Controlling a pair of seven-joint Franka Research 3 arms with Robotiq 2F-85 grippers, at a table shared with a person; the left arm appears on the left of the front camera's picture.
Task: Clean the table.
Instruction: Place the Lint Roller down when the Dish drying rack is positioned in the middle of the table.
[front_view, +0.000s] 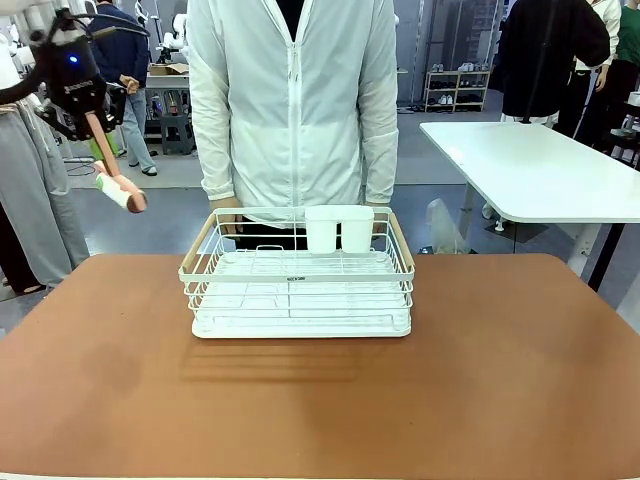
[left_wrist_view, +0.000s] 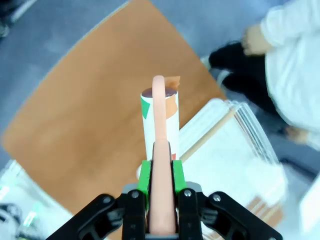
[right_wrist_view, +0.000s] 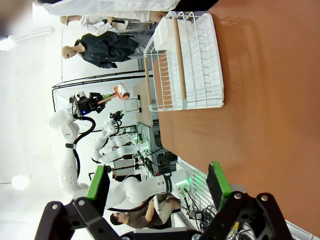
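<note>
The reddish-brown bench spans the near scene, carrying a white wire rack at its far middle. Above the far left corner, the left gripper clamps a pink-handled roller. The right gripper hangs spread wide, holding nothing.

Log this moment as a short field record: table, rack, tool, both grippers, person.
table: reddish-brown table, bare around the rack
rack: white wire rack on the far middle, a white cup holder at its back rim
tool: lint roller with a pink handle, held in the air off the table's left far corner
left gripper: shut on the roller's handle
right gripper: open, holding nothing, above the table
person: standing behind the rack, white jacket
</note>
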